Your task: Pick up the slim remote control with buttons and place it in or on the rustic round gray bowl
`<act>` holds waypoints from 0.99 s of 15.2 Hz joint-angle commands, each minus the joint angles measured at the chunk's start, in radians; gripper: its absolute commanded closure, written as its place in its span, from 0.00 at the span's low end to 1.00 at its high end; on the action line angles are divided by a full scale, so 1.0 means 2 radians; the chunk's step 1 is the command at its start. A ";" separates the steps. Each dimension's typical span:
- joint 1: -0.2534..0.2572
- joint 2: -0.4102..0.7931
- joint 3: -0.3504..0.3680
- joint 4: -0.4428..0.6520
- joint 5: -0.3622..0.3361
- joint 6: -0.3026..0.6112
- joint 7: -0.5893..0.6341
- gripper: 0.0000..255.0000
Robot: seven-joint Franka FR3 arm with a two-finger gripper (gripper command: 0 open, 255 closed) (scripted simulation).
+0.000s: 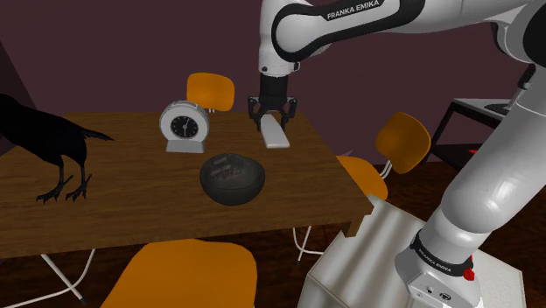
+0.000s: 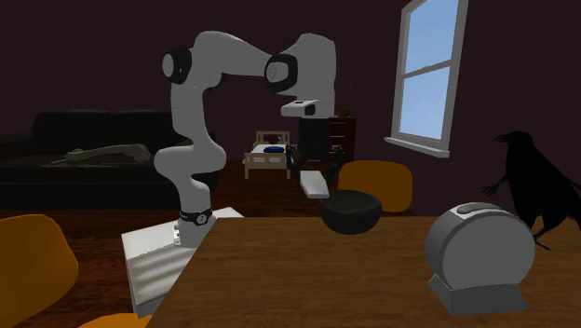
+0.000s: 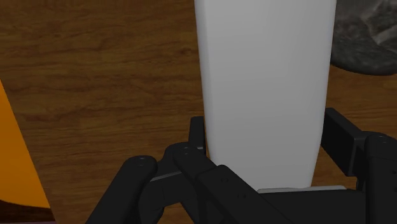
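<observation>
The shoulder view is looking down over the table (image 1: 131,219), the second exterior view is facing back low across it, and the wrist view is looking closely at its wood.

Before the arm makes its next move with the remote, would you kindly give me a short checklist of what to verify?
1. Grip: gripper shut on the white remote: ok.
2. Remote lifted off the wooden table: ok, as the second exterior view suggests.
3. Remote above the dark grey bowl: not ok; it hangs beside the bowl.
4. Bowl upright on the table: ok.
5. Alarm clock apart from the path to the bowl: ok.
6. Bowl's inside free: ok.
</observation>
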 commanded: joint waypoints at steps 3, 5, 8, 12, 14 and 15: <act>0.021 0.024 0.025 0.029 -0.011 -0.008 0.050 1.00; 0.034 0.041 0.037 0.047 -0.020 -0.012 0.078 1.00; 0.056 0.071 0.055 0.080 -0.037 -0.019 0.121 1.00; 0.082 0.106 0.068 0.111 -0.058 -0.023 0.164 1.00; 0.082 0.108 0.067 0.100 -0.059 -0.010 0.165 1.00; 0.082 0.109 0.067 0.094 -0.060 -0.003 0.166 1.00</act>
